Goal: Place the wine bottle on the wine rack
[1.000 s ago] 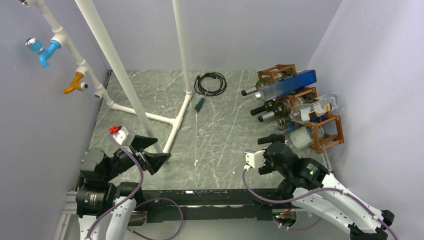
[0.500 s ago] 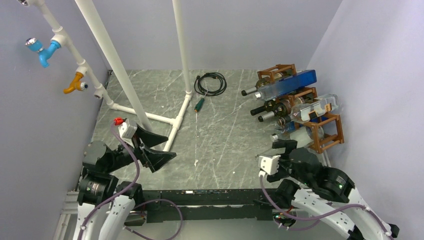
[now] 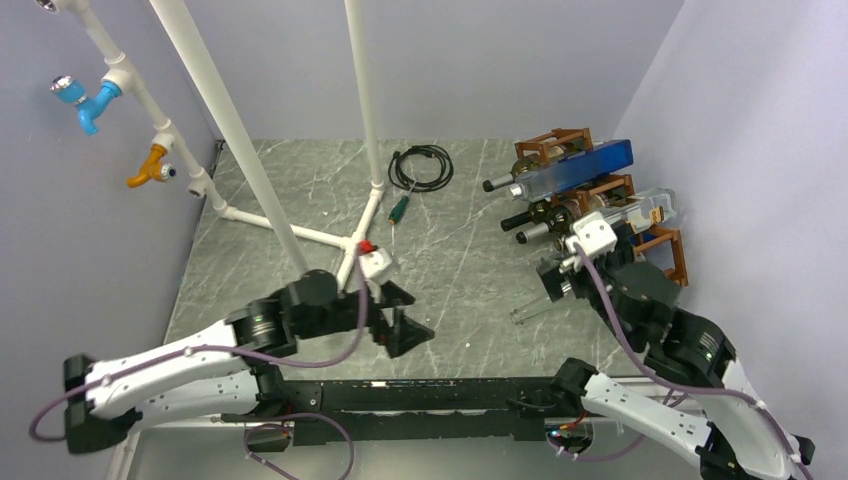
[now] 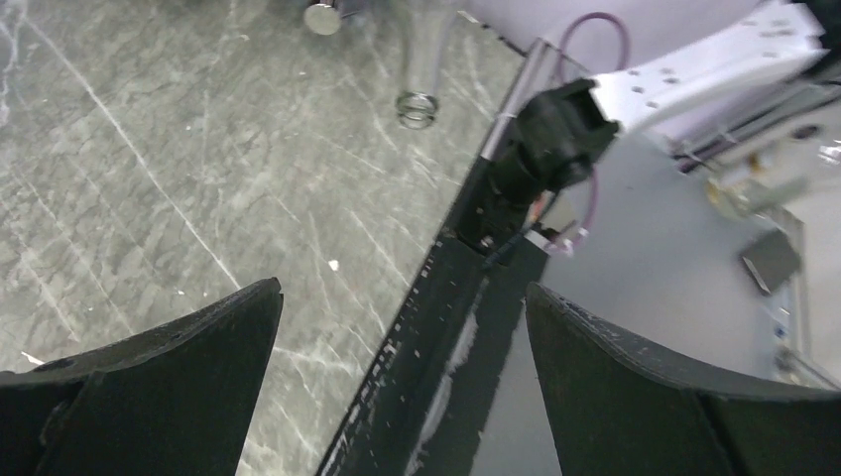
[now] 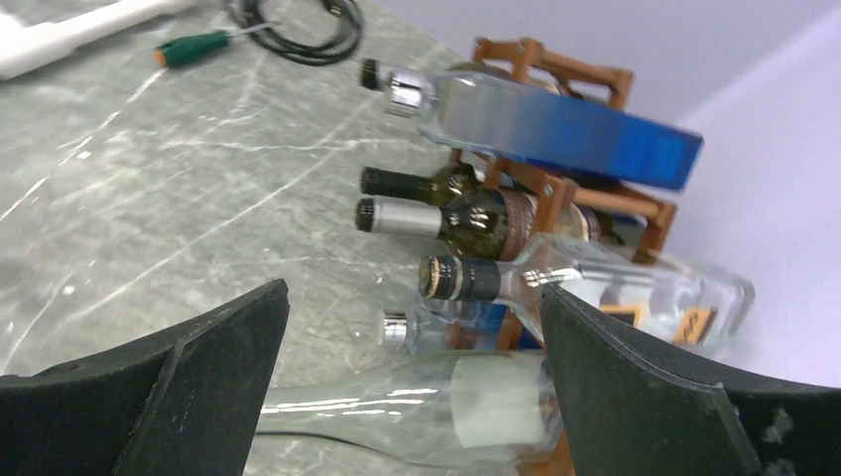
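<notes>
Clear glass wine bottle (image 5: 436,402) lies on its side, neck out over the grey marbled bench (image 5: 149,178), base at the foot of the reddish-brown open-frame wine rack (image 5: 551,198); whether a cell holds it cannot be told. Right tool (image 5: 412,297) hovers near it, released and empty; left tool (image 4: 402,293) likewise, well apart. Probable step: seating the bottle. The next move calls for a grip and a push along the bottle's axis.

I've got open tabletop (image 3: 460,250) through the middle of the top view. The white pipe frame (image 3: 300,232) bars the upper left, and a coiled cable (image 3: 421,167) lies at upper centre. At right, bottle necks (image 3: 500,184) jut leftward from the wine rack (image 5: 552,198), and a clear bottle (image 5: 476,402) lies on the table against its near end.
</notes>
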`<act>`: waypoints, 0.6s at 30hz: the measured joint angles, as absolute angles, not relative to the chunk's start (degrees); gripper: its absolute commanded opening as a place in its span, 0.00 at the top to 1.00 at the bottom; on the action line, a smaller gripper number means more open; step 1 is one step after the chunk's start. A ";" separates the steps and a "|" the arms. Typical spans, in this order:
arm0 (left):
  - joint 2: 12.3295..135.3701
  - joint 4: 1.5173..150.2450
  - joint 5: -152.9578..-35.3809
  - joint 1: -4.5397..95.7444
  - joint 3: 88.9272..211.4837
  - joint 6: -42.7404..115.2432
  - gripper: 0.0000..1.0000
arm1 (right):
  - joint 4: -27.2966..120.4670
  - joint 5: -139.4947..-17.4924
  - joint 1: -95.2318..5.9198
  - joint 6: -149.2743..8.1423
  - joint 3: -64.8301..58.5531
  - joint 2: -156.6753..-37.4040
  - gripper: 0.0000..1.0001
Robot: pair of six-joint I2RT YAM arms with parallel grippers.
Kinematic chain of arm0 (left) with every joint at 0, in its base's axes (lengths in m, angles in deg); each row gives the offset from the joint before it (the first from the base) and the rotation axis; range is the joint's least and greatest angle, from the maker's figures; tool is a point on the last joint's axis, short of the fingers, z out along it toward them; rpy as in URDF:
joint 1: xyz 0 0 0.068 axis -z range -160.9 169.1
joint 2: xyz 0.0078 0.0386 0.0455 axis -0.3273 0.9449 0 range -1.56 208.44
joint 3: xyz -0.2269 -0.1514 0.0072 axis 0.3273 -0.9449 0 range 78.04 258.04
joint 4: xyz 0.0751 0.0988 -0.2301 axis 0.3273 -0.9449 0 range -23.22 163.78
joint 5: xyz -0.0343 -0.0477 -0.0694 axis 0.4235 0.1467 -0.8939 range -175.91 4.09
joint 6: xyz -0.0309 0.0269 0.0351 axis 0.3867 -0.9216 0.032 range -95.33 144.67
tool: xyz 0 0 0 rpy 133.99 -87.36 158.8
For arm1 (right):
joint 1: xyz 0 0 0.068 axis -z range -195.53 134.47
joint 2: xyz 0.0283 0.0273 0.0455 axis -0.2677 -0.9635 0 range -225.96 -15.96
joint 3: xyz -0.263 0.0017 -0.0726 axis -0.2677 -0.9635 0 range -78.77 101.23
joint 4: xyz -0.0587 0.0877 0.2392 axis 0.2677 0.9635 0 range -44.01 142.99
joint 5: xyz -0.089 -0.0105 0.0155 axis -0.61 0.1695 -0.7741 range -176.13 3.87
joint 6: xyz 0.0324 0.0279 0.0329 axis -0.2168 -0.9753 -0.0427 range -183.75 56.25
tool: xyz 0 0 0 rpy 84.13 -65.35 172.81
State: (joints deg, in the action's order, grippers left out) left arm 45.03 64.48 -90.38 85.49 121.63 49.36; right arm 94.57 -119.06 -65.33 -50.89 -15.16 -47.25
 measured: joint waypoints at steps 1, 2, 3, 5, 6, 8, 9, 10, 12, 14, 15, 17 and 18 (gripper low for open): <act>47.61 66.05 -88.32 86.65 121.83 49.38 0.00 | 94.33 -121.16 -65.33 -52.75 -15.00 -48.51 0.00; 50.91 68.43 -86.01 87.53 121.89 49.49 0.00 | 94.22 -124.85 -65.33 -55.33 -15.14 -50.07 0.00; 53.38 70.29 -84.78 87.90 121.89 49.64 0.00 | 94.24 -127.94 -65.31 -57.36 -15.53 -51.29 0.00; 58.47 74.05 -83.06 88.16 122.13 50.23 0.01 | 94.61 -131.59 -65.13 -60.31 -16.12 -52.73 0.02; 61.38 75.95 -82.64 88.18 122.61 50.78 0.01 | 95.00 -133.31 -64.78 -62.10 -16.43 -53.48 0.04; 66.95 78.92 -82.57 88.18 124.41 51.68 0.00 | 95.83 -135.41 -63.36 -65.07 -16.95 -54.57 0.05; 69.14 80.15 -82.73 88.20 125.26 52.03 0.00 | 96.10 -135.70 -61.99 -66.23 -17.21 -54.92 0.05; 71.46 81.31 -83.03 88.25 126.33 52.48 0.01 | 96.10 -135.52 -60.19 -67.22 -17.47 -55.16 0.04; 74.91 83.41 -83.36 88.25 128.08 53.05 0.00 | 96.08 -134.06 -55.49 -68.53 -17.78 -55.71 0.03; 77.73 85.55 -83.86 88.25 129.61 53.82 0.00 | 95.83 -131.70 -48.81 -69.38 -17.85 -56.62 0.02; 79.00 86.57 -84.48 88.25 130.29 54.26 0.01 | 95.57 -130.47 -45.18 -69.62 -17.89 -57.19 0.02; 81.38 88.26 -85.79 88.27 131.73 55.13 0.01 | 95.09 -127.30 -38.18 -70.19 -17.89 -58.07 0.02; 82.23 88.89 -86.27 88.27 132.19 55.57 0.01 | 94.70 -125.25 -34.42 -70.71 -17.89 -58.42 0.02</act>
State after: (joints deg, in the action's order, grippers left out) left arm 82.23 88.89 -86.27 88.27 132.19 55.57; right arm 94.70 -125.25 -34.42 -70.71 -17.89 -58.42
